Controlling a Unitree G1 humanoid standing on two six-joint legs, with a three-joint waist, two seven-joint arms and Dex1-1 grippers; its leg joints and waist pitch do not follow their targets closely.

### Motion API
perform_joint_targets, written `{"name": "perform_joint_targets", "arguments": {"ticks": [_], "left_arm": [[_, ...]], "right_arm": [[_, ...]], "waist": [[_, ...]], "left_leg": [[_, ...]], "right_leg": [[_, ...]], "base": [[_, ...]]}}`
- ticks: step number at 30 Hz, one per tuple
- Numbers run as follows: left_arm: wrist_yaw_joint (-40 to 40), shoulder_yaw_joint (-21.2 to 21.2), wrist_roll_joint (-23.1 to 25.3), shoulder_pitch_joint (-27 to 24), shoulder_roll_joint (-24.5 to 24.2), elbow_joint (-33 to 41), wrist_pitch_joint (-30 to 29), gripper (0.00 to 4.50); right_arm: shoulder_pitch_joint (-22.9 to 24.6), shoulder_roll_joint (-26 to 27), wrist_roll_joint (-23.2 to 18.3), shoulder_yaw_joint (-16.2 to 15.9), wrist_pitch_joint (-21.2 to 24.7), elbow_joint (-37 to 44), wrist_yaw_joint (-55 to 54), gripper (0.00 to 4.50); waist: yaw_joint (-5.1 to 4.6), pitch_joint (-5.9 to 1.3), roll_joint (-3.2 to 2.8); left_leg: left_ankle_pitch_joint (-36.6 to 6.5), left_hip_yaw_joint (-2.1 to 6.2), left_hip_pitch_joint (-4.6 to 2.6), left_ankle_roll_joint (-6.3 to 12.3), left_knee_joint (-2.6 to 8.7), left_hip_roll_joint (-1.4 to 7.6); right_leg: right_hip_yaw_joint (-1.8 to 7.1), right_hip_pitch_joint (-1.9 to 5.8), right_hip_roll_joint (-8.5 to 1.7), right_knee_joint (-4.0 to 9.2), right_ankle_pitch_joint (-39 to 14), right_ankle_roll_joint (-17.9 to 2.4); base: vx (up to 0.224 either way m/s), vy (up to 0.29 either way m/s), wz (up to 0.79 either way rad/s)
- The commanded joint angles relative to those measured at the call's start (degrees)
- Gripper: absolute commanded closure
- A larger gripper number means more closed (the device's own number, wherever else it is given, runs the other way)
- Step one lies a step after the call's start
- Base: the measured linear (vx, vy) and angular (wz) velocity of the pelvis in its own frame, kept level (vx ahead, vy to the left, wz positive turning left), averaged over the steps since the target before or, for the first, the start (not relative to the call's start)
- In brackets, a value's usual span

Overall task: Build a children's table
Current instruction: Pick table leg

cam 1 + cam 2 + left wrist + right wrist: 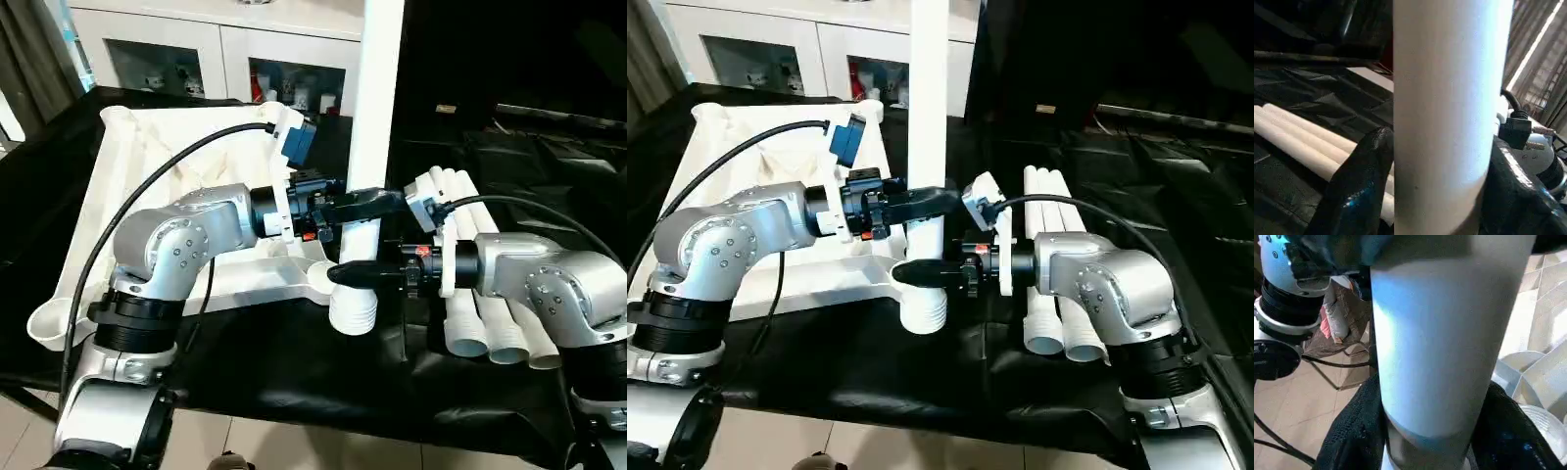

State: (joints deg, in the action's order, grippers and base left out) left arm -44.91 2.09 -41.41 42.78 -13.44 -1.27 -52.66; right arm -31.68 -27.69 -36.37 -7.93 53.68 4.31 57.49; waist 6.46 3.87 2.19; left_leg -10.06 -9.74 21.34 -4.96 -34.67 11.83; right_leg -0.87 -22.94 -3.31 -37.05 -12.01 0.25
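Observation:
The white table top (127, 196) lies underside up on the black cloth, its ribs and round corner sockets showing. One long white leg (377, 98) stands upright, its ribbed lower end (353, 313) just beside the near corner socket (318, 279). My left gripper (367, 204) is shut on the leg from the left, higher up. Just below it, my right gripper (355, 274) is shut on the same leg from the right, above the ribbed end. In the left wrist view the black fingers (1361, 186) press both sides of the leg (1449, 98). The right wrist view shows the same hold on the leg (1440, 333).
Three more white legs (480, 323) lie side by side on the cloth under my right forearm. A white cabinet (216, 49) with glass doors stands behind the table. The cloth's front edge runs close below my arms.

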Motion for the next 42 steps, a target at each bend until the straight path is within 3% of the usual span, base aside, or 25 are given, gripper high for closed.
{"name": "perform_joint_targets", "arguments": {"ticks": [1,3,6,10,11,16,17,20,22,27,29,35,42], "left_arm": [[0.91,-2.65,-1.02,3.31,0.88,1.0,2.06,1.56],[1.14,-2.71,-0.67,3.44,0.97,0.66,2.5,1.26],[2.14,-2.97,-0.14,3.57,1.22,0.05,2.8,1.22],[2.75,-4.05,-0.93,4.11,1.6,-0.38,2.44,1.22],[2.6,-3.94,-0.9,4.14,1.49,-0.27,2.46,1.51],[2.3,-3.95,-1.33,3.78,1.58,0.31,1.59,1.72],[2.67,-4.06,-1.38,3.79,1.63,0.21,1.51,2.0],[3.56,-4.65,-1.44,4.14,1.98,-0.48,1.35,2.11],[3.89,-5.05,-1.57,4.29,2.11,-0.68,1.35,2.47],[4.88,-6.34,-1.74,5.56,2.63,-2.11,1.56,2.68],[4.8,-6.38,-1.76,5.64,2.62,-2.17,1.56,2.7],[4.69,-6.5,-2.28,5.72,2.36,-2.27,1.35,2.73],[3.81,-6.18,-2.71,5.37,2.13,-1.85,1.02,2.73]], "right_arm": [[0.81,-0.01,0.37,-2.08,1.36,0.18,-0.14,2.63],[0.77,0.0,0.44,-2.14,1.33,0.17,-0.19,2.63],[0.87,-0.03,0.53,-2.26,1.25,0.22,-0.25,2.63],[0.91,-0.13,0.59,-2.4,1.26,0.28,-0.12,2.63],[0.93,-0.15,0.61,-2.42,1.24,0.29,-0.08,2.63],[0.86,-0.09,0.65,-2.66,1.16,0.28,-0.24,2.63],[0.79,-0.02,0.68,-2.73,1.1,0.21,-0.32,2.63],[0.7,0.03,0.79,-2.78,1.0,0.1,-0.3,2.63],[0.7,0.08,0.89,-2.82,0.94,0.13,-0.3,2.63],[0.54,0.18,1.81,-2.79,-0.55,-0.07,-0.5,2.63],[0.48,0.3,1.58,-2.62,-0.28,-0.21,-0.55,1.93],[0.34,0.29,2.17,-2.91,-0.84,-0.45,-0.75,1.53],[0.43,0.27,1.59,-3.07,-0.35,-0.39,-0.22,1.53]], "waist": [[0.1,-4.78,-0.13],[0.05,-4.71,-0.19],[0.08,-4.72,0.07],[0.09,-4.74,-0.1],[0.12,-4.79,-0.09],[0.1,-4.78,-0.01],[0.11,-4.8,-0.04],[0.09,-4.76,0.05],[0.13,-4.77,-0.03],[0.13,-4.78,0.01],[0.15,-4.8,0.01],[0.17,-4.79,0.03],[0.15,-4.73,0.05]], "left_leg": [[-4.24,-0.29,-0.59,-0.68,3.15,0.3],[-4.2,-0.25,-0.59,-0.59,3.2,0.28],[-4.21,-0.26,-0.49,-0.56,3.17,0.26],[-4.18,-0.27,-0.52,-0.72,3.14,0.27],[-4.2,-0.26,-0.56,-0.74,3.14,0.28],[-3.87,-0.27,-0.55,-0.44,3.12,0.26],[-3.94,-0.26,-0.53,-0.48,3.12,0.28],[-4.32,-0.27,-0.54,-0.6,3.15,0.29],[-4.25,-0.27,-0.56,-0.62,3.14,0.28],[-4.11,-0.27,-0.53,-0.59,3.13,0.24],[-4.04,-0.25,-0.55,-0.53,3.12,0.26],[-3.81,-0.25,-0.51,-0.37,3.11,0.26],[-4.02,-0.26,-0.53,-0.38,3.16,0.28]], "right_leg": [[1.49,3.6,-2.81,3.69,1.25,-13.12],[1.48,3.63,-2.83,3.87,1.29,-13.38],[1.5,3.76,-2.88,3.76,1.09,-13.11],[1.49,3.65,-2.86,3.79,0.75,-12.88],[1.5,3.63,-2.86,3.75,0.81,-12.93],[1.48,3.63,-2.83,3.71,1.61,-13.06],[1.48,3.66,-2.87,3.7,1.35,-13.08],[1.48,3.64,-2.88,3.79,0.65,-12.94],[1.5,3.63,-2.88,3.79,0.44,-12.87],[1.48,3.63,-2.87,3.81,0.63,-12.81],[1.49,3.63,-2.88,3.75,0.75,-12.8],[1.49,3.68,-2.89,3.74,1.02,-12.87],[1.5,3.6,-2.88,3.78,0.71,-12.83]], "base": [[0.0,0.0,0.0],[0.0,0.0,0.0],[0.0,0.0,0.0],[0.0,0.0,0.0],[0.0,0.0,0.0],[0.0,0.0,0.0],[0.0,0.0,0.0],[0.0,0.0,0.0],[0.0,0.0,0.0],[0.0,0.0,0.0],[0.0,0.0,0.0],[0.0,0.0,0.0],[0.0,0.0,0.0]]}}
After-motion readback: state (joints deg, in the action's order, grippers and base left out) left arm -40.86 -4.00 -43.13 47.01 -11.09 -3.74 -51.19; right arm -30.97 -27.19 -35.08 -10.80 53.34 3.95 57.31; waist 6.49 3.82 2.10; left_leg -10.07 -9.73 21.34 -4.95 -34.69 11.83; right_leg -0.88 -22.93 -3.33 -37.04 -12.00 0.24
